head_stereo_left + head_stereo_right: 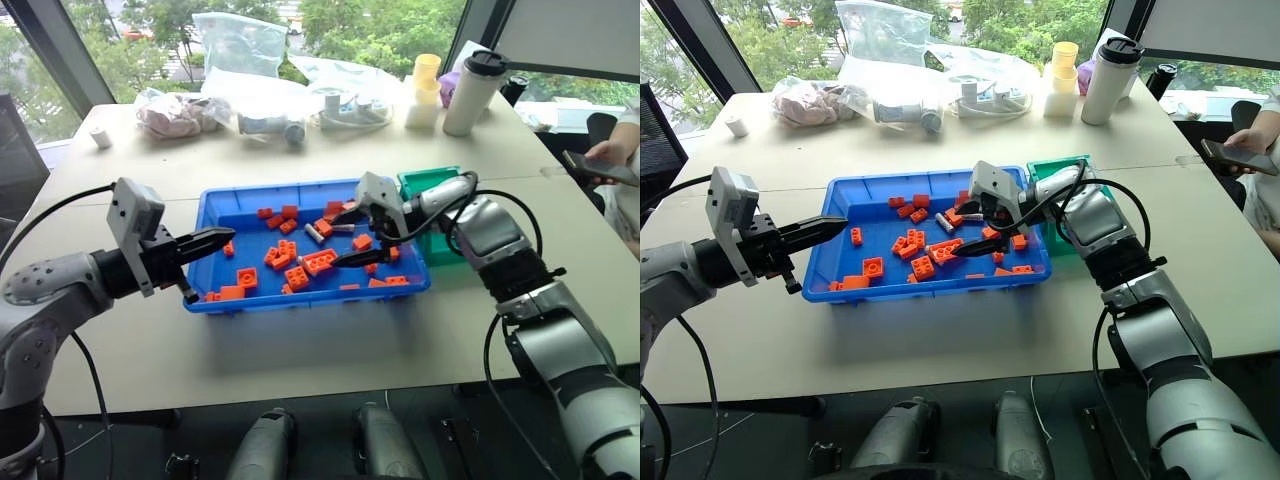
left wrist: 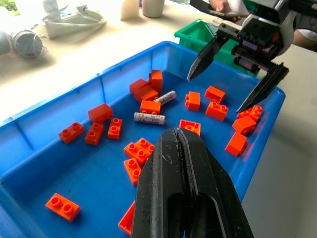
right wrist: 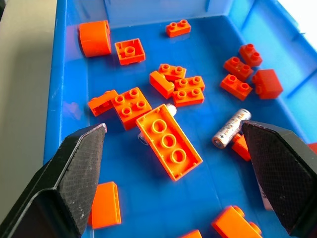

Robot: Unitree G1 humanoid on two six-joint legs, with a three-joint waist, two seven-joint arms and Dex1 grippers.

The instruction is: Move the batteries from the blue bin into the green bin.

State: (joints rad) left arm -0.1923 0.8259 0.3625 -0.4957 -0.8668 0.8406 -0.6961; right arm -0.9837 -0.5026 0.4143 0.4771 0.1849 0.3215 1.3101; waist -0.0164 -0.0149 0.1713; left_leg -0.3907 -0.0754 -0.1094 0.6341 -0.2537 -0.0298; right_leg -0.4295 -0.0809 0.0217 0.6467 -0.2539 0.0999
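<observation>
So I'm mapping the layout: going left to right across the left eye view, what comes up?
Left end effector → shallow bright-blue plastic bin → right end effector → small deep teal-green plastic bin.

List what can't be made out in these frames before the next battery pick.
- Green bin: inside hidden by the right arm, head views.
- Battery: mostly under the long orange brick, right wrist view.
- Battery: label too small to read.
- Blue bin: near wall cut off, left wrist view.

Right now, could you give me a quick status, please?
Left gripper shut. Right gripper open over blue bin. Three batteries among orange bricks.
</observation>
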